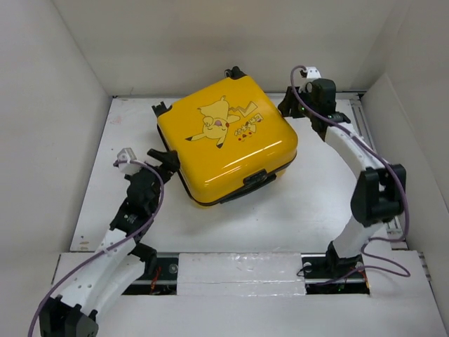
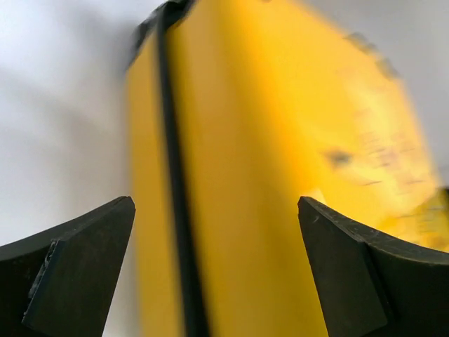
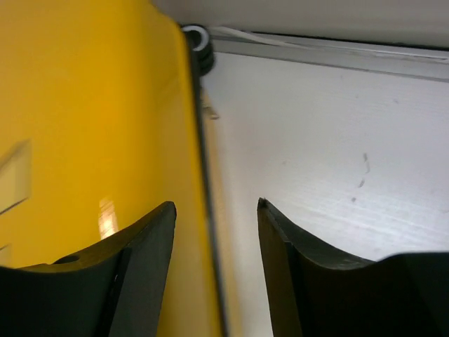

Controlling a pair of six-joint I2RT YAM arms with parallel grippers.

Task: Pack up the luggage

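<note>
Luggage (image 1: 226,144) lies shut and flat at the centre of the top view, its Pikachu print (image 1: 214,123) facing up on the white desk (image 1: 280,217). The left pincer (image 1: 165,160) sits beside the middle of the case's left side, and the right pincer (image 1: 291,105) is just beside its upper-right corner.

In the left wrist view the left pincer's fingers stand wide apart and released, grasping nothing. The blurred yellow shell fills the middle of the frame, with its black seam (image 2: 172,175) running top to bottom.

In the right wrist view the right pincer is parted and gripping nothing. The shell's edge lines up with the gap. Its left finger is in front of the yellow shell and its right finger over bare desk. A caster wheel (image 3: 198,42) shows at the top.
</note>
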